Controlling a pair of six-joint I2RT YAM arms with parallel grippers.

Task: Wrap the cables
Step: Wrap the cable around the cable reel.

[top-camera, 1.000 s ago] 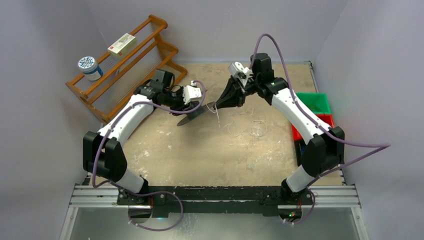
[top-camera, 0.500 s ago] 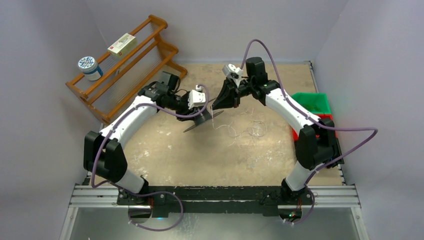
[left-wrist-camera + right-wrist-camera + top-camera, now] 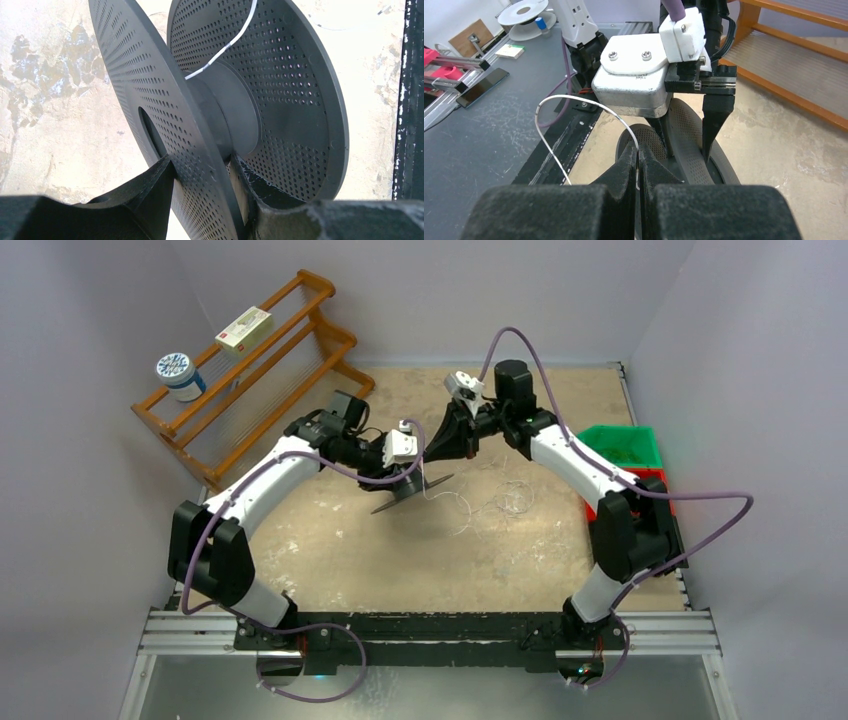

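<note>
wrapping barely begun: left end effector [image 3: 202, 167] grips the spool [image 3: 150, 95], right end effector [image 3: 639, 160] pinches the cable [image 3: 235, 37], mostly loose beside the spool.

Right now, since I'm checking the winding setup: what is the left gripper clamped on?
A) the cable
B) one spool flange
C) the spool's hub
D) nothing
B: in the left wrist view the left gripper straddles one flange of the spool, while the cable is pinched by the right gripper.
</note>
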